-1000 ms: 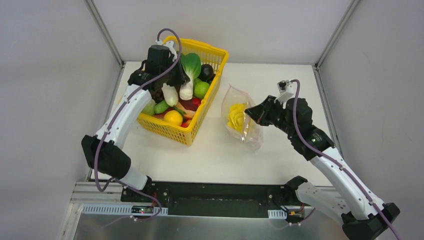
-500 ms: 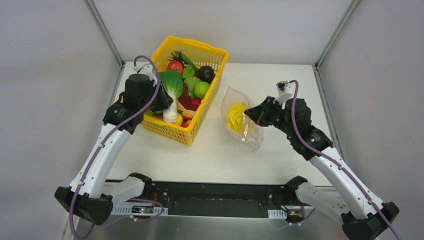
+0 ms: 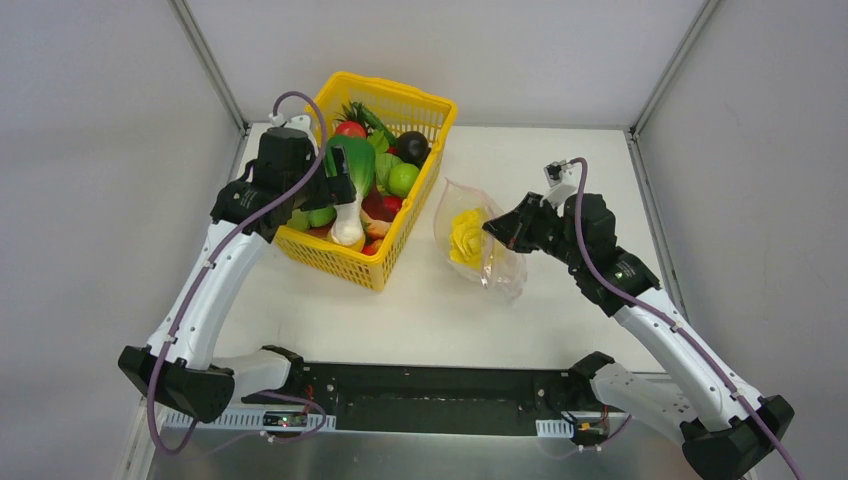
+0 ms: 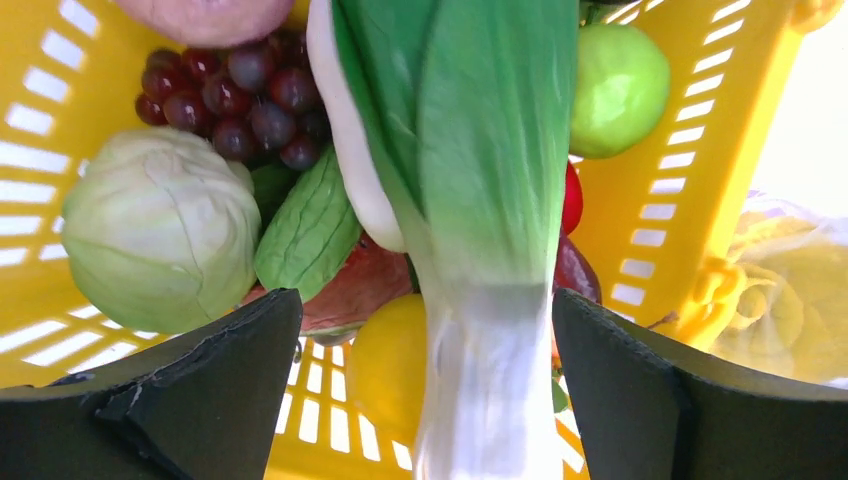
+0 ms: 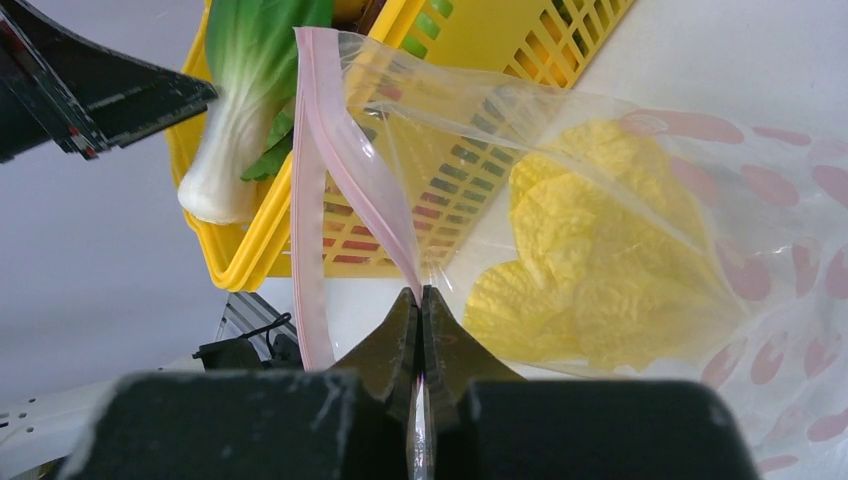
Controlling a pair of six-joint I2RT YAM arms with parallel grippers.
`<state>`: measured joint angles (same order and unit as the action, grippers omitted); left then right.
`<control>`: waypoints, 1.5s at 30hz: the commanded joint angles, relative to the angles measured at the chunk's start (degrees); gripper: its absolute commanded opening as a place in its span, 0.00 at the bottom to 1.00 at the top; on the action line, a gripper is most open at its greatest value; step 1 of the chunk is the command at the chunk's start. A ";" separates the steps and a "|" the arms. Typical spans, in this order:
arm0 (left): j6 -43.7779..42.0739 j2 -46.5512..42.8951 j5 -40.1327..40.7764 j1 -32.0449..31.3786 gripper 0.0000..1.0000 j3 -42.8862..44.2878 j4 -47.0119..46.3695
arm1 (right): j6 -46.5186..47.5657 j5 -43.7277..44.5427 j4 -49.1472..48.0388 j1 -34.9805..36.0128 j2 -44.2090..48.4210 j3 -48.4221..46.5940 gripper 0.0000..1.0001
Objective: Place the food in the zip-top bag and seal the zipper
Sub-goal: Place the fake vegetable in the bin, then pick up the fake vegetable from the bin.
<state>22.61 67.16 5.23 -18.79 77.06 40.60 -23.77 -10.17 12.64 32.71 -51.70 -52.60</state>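
1. L pincer (image 4: 425,310) is standing apart astride leafy greens (image 4: 480,150) over basket (image 3: 400,92); I've just let go of them.
2. R pincer (image 5: 421,300) is clamping zipper (image 5: 350,170), holding zip-top bag (image 5: 640,200) open, right of basket.

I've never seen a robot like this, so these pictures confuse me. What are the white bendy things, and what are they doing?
Those are robot arms: a left arm and a right arm, each ending in a two-finger gripper. One picture looks down from above. The other two come from little cameras on the wrists. On the white table are a yellow basket full of toy food and a clear zip-top bag with a yellow cabbage inside. The right gripper pinches the bag at its pink zipper edge, holding the mouth open. The left gripper is over the basket with its fingers wide open. A leafy green sits between them, not squeezed.
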 commanded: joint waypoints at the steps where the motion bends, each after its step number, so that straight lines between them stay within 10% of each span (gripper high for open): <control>1: -5.15 3.90 1.70 -0.05 0.99 8.67 3.05 | 0.27 -1.63 -1.40 -0.20 0.93 -1.42 0.00; 30: -16.47 37.55 -26.36 0.38 0.98 41.75 20.60 | 0.04 -2.41 -0.54 -0.20 -0.85 -1.63 0.00; 41: -16.77 37.07 -26.16 0.33 0.05 43.30 21.70 | 0.88 -1.83 -0.13 -0.26 -0.82 -1.63 0.00; 45: -14.36 29.52 -23.92 0.33 0.00 37.29 15.37 | 0.87 -1.56 -0.12 -0.27 -0.89 -1.63 0.00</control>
<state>6.63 106.28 -20.34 -18.33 118.45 60.20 -23.70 -12.03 13.21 32.71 -52.51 -52.60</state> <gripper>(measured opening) 0.071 0.009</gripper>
